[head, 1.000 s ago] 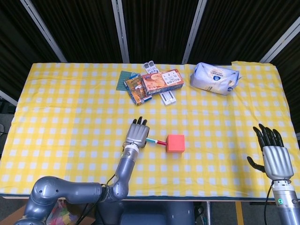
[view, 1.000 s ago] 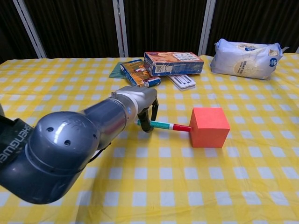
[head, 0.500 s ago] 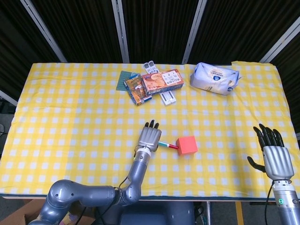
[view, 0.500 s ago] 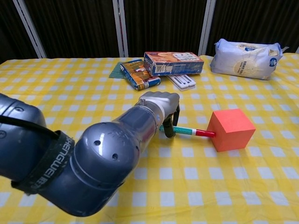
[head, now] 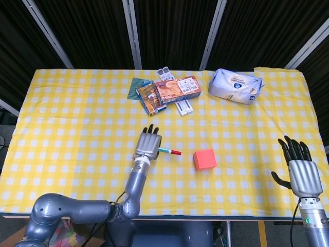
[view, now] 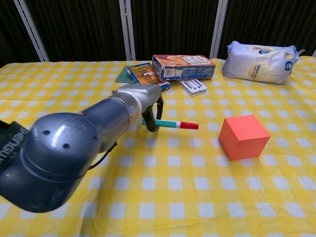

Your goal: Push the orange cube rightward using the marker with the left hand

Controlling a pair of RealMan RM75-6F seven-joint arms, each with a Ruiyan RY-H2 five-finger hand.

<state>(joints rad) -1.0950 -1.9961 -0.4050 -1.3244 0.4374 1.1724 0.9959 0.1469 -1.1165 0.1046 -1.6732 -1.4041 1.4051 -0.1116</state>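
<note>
Your left hand (view: 143, 96) grips the marker (view: 174, 124), its red tip apart from the cube (view: 243, 137), so the push looks done or paused; your right hand (head: 299, 170) hangs spread, holding nothing.

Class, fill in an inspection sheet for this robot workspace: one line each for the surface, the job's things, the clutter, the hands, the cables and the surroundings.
Surface: table covered by a yellow and white checked cloth.
Job's things: orange cube on the cloth; marker held level, its red tip pointing at the cube, with a clear gap between them.
Clutter: boxes, a booklet and a white strip pack at the far edge; white soft pack far right.
Hands: left hand grips the marker; right hand holds nothing, fingers apart, at the near right.
Cables: a thin black cable beside the right forearm.
Surroundings: dark curtain panels with pale posts.
</note>
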